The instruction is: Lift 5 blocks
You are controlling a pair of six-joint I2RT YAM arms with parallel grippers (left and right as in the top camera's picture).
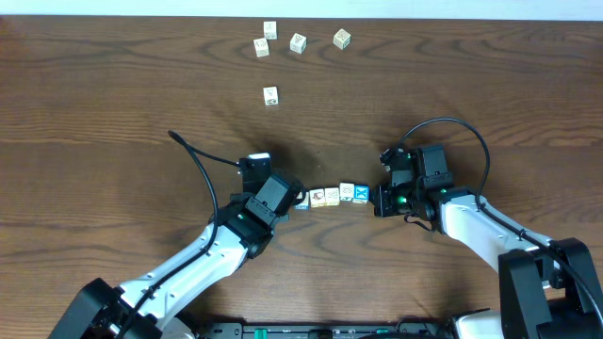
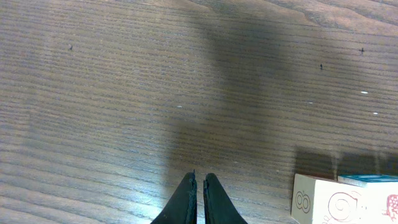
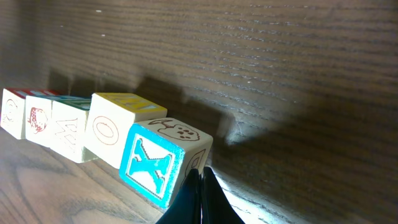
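Five blocks lie in a tight row between my two grippers. The blue X block [image 1: 361, 193] [image 3: 152, 163] is at the right end, beside a yellow-topped O block [image 3: 112, 130]. My right gripper [image 1: 375, 199] [image 3: 200, 171] is shut, with its tips against the X block's end face. My left gripper [image 1: 295, 197] [image 2: 199, 177] is also shut and empty. It sits just left of the row's left end block [image 1: 303, 199] [image 2: 317, 202]. Whether it touches that block I cannot tell.
Several other whitish cubes stand at the back of the wooden table: a cluster [image 1: 298, 42] with one out to the right [image 1: 342, 39], and a single cube [image 1: 270, 94] nearer the middle. Both arms reach in from the front edge.
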